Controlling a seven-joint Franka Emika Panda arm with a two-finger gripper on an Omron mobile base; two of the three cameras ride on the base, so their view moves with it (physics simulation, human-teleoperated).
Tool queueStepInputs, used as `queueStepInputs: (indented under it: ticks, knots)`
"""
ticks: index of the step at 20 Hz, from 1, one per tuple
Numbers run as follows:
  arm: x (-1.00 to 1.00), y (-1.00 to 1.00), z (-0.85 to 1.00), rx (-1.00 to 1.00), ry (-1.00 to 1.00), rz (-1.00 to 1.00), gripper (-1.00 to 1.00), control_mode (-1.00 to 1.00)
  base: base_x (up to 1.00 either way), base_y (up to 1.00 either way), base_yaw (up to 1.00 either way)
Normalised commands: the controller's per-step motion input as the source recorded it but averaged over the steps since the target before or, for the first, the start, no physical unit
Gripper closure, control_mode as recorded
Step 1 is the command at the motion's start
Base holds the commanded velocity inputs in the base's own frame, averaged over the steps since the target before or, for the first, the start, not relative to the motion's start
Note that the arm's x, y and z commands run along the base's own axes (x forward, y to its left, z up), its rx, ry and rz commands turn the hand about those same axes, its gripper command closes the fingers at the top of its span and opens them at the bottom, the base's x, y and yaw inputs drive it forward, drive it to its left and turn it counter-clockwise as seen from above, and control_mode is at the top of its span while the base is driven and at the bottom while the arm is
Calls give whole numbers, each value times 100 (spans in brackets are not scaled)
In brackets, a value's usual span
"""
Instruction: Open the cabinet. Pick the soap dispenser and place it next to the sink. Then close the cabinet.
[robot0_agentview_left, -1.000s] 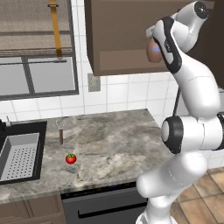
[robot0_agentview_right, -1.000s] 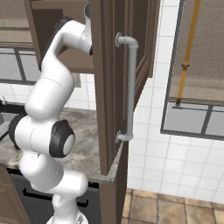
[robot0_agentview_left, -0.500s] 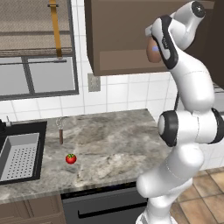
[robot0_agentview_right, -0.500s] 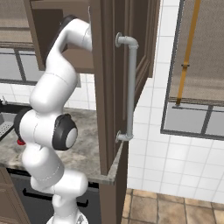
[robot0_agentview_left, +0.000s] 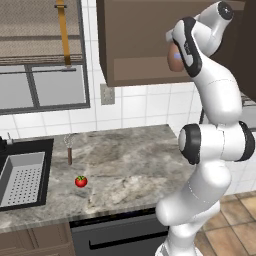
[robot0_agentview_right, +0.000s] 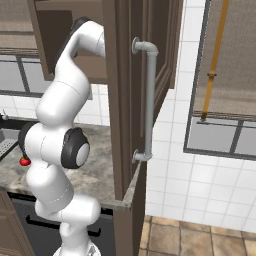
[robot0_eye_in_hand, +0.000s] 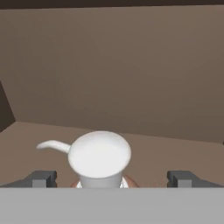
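The soap dispenser (robot0_eye_in_hand: 100, 158) stands upright on the floor of the cabinet (robot0_eye_in_hand: 109, 65), well forward of its back wall. The gripper (robot0_eye_in_hand: 112, 179) is spread wide with nothing held, one fingertip on either side of the white pump top, bottle centred between them.

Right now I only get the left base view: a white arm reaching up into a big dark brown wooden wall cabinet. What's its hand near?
Observer: In the hand view, the small brown soap dispenser with the white pump top sits right ahead of the gripper.
Operator: Grabbed?
Observer: No. The jaws are wide open, one finger tip on either side, neither touching the pump.
Operator: Is the door open?
Observer: Yes. In the right base view the cabinet door stands wide open, and its long silver bar handle shows.
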Motion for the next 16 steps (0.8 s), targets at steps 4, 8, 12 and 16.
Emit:
queueStepInputs:
  ticks: [4,8,12,16]
  knots:
    - [0,0,-12,0,0,0,-100,-100,0,0,0]
    - [0,0,-7,0,-3,0,-100,-100,0,0,0]
    - [0,1,-7,0,-6,0,100,-100,0,0,0]
    - [0,0,0,0,-13,1,100,-100,0,0,0]
